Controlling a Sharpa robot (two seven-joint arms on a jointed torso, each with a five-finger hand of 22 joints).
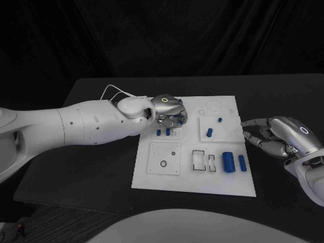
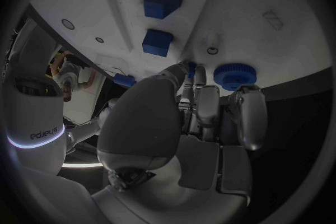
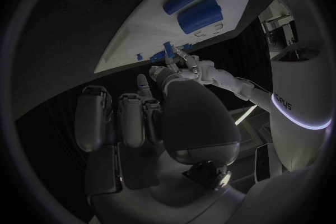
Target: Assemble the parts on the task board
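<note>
Right now I have the left hand [image 1: 167, 109] hovering at the white task board's [image 1: 195, 179] ten o'clock corner, fingertips closing on a small blue peg beside a round blue gear-like part [image 2: 235, 75], apparently for a grasp. My right hand [image 1: 274, 135] waits at three o'clock, fingers curled, empty.

My left arm [image 1: 74, 124] is a thick, smooth white shell dotted with small dark screw heads, and thin white cables loop out just behind the left hand [image 1: 167, 109] at the wrist. Both hands are silver metal with blocky, segmented fingers [image 2: 245, 117] and a rounded domed back carrying a small glowing ring. The right hand [image 1: 275, 135] sits on a shorter white forearm [image 1: 317, 177], and a lit band with dark lettering rings each wrist casing.
</note>
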